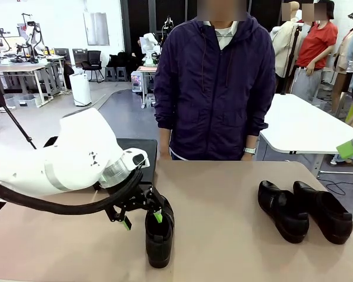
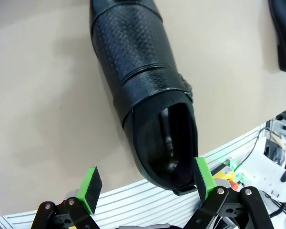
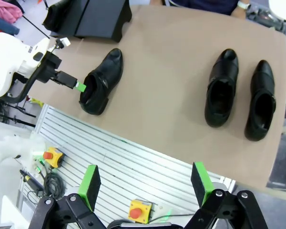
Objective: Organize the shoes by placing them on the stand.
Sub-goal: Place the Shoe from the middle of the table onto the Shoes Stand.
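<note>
Shoe (image 1: pixel 159 232) is lying on the surface near the stand (image 1: pixel 140 151); left fingers (image 2: pixel 91 183) are hanging spread, one over its opening and one off its left side, gripping nothing. They should be centring on the collar before clamping. Right fingers (image 3: pixel 89 183) are waiting, spread.

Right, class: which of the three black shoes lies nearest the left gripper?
The lone shoe on the robot's left; the open left gripper is at its heel, while the other two shoes sit together far right.
</note>
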